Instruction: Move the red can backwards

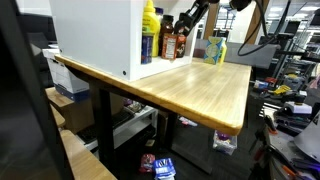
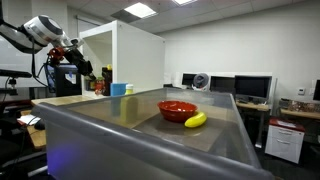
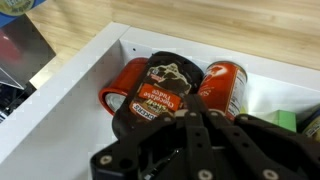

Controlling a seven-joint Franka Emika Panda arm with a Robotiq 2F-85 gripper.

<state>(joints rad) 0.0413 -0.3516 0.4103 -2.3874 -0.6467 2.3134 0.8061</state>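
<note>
Wrist view: red can (image 3: 228, 85) upright inside the white cabinet (image 3: 85, 95), just right of a dark brown bottle (image 3: 160, 92); a red mug (image 3: 122, 88) is on the bottle's left. Gripper (image 3: 195, 112) hangs close over the bottle (fingers shut).

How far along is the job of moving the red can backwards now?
Done: nothing visible; the red can stands ungripped beside the dark bottle. In hand: the gripper hangs over them at the white shelf. Left: pushing the can back with shut fingers.
</note>
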